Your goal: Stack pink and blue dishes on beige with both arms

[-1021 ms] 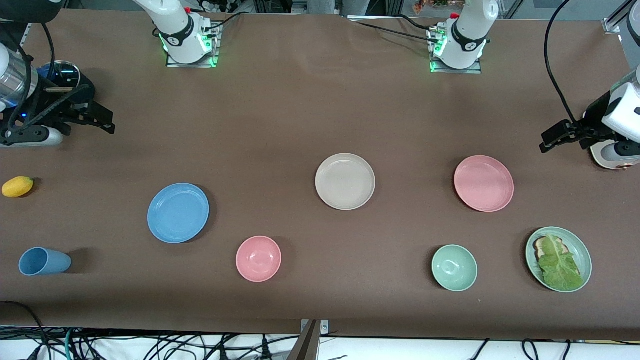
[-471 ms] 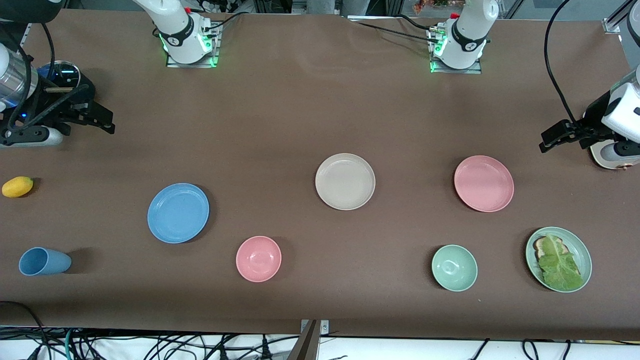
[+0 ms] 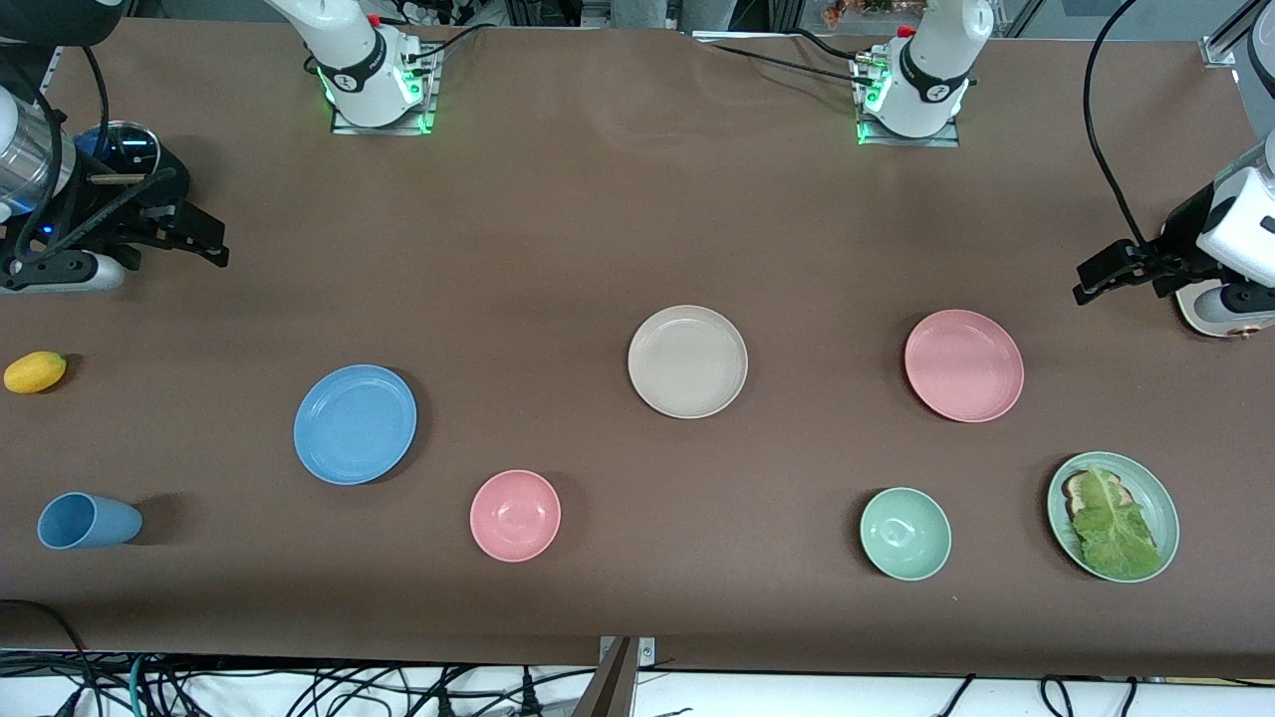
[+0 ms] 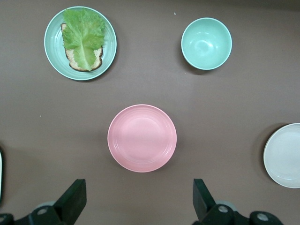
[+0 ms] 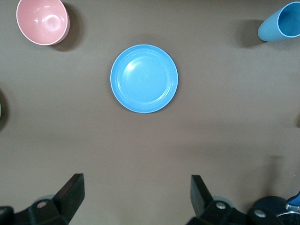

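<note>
The blue plate [image 3: 355,424] lies flat toward the right arm's end of the table, and the right wrist view shows it too [image 5: 144,78]. In the middle rests the beige plate [image 3: 687,360], bare on top. The pink plate [image 3: 963,364] lies toward the left arm's end, seen also in the left wrist view [image 4: 142,138]. My right gripper [image 3: 217,247] hangs open over the table's end, apart from the blue plate. My left gripper [image 3: 1086,281] hangs open over the other end, apart from the pink plate. Both grippers hold nothing [image 4: 139,197] [image 5: 138,192].
Nearer the camera are a blue cup [image 3: 88,521] on its side, a pink bowl [image 3: 515,515], a green bowl [image 3: 904,533] and a pale green plate [image 3: 1155,488] with bread and lettuce. A yellow fruit [image 3: 35,371] lies at the right arm's end.
</note>
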Robot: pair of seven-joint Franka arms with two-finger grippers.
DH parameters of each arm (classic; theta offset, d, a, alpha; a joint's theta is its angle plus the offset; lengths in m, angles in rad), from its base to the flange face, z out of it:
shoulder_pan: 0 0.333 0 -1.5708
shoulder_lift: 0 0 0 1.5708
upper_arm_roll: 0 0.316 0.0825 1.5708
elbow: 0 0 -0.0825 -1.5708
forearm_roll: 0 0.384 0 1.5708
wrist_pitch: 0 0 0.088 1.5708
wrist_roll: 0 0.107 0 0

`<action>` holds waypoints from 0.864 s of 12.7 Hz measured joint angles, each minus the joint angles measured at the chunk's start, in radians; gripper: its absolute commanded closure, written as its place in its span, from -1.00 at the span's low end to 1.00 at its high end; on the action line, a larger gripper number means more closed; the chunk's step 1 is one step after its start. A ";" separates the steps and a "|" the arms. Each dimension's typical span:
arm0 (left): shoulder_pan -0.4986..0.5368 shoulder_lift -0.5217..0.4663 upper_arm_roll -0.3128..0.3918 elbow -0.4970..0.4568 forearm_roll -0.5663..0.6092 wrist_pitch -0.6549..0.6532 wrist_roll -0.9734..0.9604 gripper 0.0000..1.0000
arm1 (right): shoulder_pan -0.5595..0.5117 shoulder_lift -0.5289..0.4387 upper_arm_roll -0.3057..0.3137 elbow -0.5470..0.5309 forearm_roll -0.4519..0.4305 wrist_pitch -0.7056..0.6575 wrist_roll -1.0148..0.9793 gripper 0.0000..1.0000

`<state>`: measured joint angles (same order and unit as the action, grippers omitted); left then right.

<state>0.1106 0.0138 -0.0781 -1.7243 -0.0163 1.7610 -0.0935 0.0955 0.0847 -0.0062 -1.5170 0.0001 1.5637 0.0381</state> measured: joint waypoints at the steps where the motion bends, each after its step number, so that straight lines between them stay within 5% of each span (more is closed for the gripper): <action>1: 0.000 0.000 0.000 0.000 0.000 0.000 0.000 -1.00 | 0.000 0.000 0.000 0.000 0.000 0.000 0.000 -1.00; 11: 0.000 0.005 -0.002 0.000 0.000 -0.034 0.000 -1.00 | -0.002 0.001 -0.004 0.000 0.000 0.000 0.000 -1.00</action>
<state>0.1105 0.0186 -0.0800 -1.7243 -0.0163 1.7274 -0.0931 0.0936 0.0854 -0.0099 -1.5170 0.0001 1.5637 0.0382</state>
